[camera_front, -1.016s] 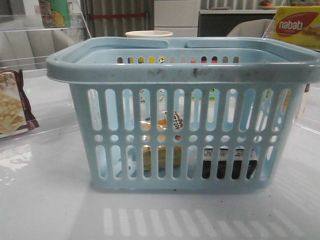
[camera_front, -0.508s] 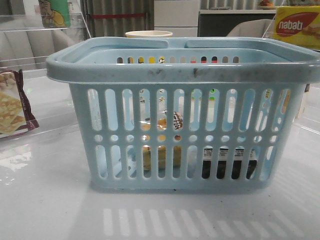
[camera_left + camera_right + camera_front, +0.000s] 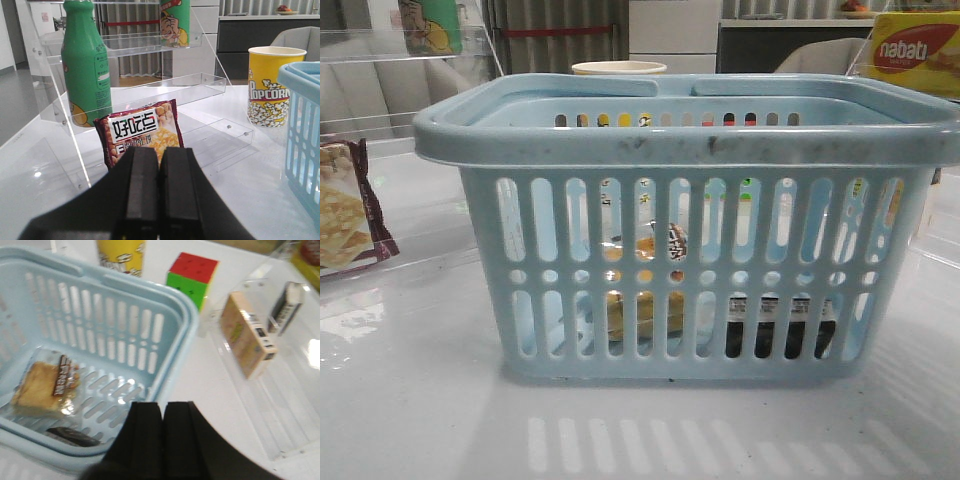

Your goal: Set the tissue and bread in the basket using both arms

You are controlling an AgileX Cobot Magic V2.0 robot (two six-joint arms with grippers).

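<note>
The light-blue basket (image 3: 690, 140) fills the middle of the front view. The bread (image 3: 645, 300), a golden bun in clear wrap with a dark label, lies inside it, and shows in the right wrist view (image 3: 46, 385). The black tissue pack (image 3: 780, 325) lies inside at the right, and shows in the right wrist view (image 3: 72, 436) near the basket's wall. My left gripper (image 3: 159, 150) is shut and empty, apart from the basket (image 3: 302, 125), pointing at a cracker packet. My right gripper (image 3: 162, 407) is shut and empty, above the basket's rim (image 3: 170, 370). Neither gripper shows in the front view.
A maroon-edged cracker packet (image 3: 142, 132) leans on a clear acrylic shelf (image 3: 150, 90) with a green bottle (image 3: 85, 60). A popcorn cup (image 3: 270, 85) stands behind the basket. A red-green cube (image 3: 192, 275), a tan box (image 3: 247, 337) and a clear tray (image 3: 280, 405) lie beside the basket.
</note>
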